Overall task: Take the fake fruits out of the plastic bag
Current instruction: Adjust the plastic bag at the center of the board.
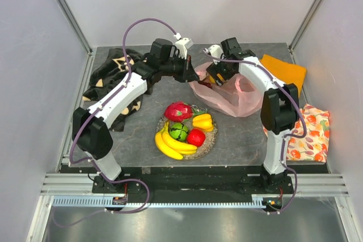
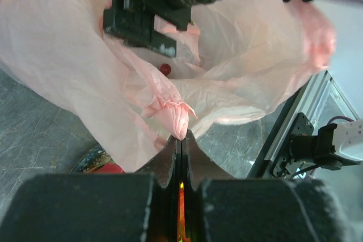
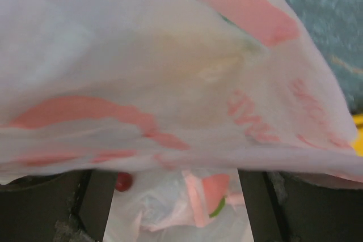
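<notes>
The pink plastic bag lies crumpled behind the plate, its mouth facing up. My left gripper is shut on a pinched fold of the bag's rim and holds it up. My right gripper is inside the bag's mouth, its fingers wide apart and open, with bag film draped over them. A small dark red round fruit lies on the bag's floor just inside the left finger, also visible in the left wrist view. A banana bunch, dragon fruit, green ball, red apple and yellow-orange piece sit on the plate.
The silvery plate sits front centre. A dark patterned cloth lies back left under the left arm. An orange cloth is back right and a floral cloth is at the right edge. Enclosure walls ring the table.
</notes>
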Motion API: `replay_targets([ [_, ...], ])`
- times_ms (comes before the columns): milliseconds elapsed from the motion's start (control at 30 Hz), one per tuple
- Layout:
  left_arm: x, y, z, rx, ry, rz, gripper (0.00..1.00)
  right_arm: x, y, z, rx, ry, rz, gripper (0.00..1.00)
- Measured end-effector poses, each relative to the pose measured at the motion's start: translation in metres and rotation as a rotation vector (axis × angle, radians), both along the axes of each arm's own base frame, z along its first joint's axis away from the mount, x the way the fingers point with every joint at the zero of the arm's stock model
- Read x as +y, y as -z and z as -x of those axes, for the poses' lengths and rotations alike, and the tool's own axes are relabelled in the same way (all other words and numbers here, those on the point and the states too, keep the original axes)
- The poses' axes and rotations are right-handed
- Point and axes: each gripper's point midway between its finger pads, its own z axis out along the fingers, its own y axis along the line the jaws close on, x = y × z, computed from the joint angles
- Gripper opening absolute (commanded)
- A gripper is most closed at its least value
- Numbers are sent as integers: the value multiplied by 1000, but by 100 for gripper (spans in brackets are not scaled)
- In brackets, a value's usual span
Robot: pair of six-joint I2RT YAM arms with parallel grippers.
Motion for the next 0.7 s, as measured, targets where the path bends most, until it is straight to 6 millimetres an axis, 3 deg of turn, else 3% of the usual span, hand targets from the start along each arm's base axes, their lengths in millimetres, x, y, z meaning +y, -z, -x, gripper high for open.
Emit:
replay_targets([
  [133,-1,2,4,12,17,5,2,-40,10,7,23,78,27,87],
  [300,-6,12,19,57,76,13,1,-114,17,86,118,196,105,89],
  [400,-13,14,33,79,128,23,2,-139,6,136,130,224,149,89],
  [467,-19,13,41,86,159,30,2,-141,-9,153,102,210,148,89],
  [533,-22,13,46,90,177,35,2,-136,-24,154,62,182,120,89],
  [700,-28,-4,48,65,206,65,2,-96,-63,126,-29,31,16,85],
])
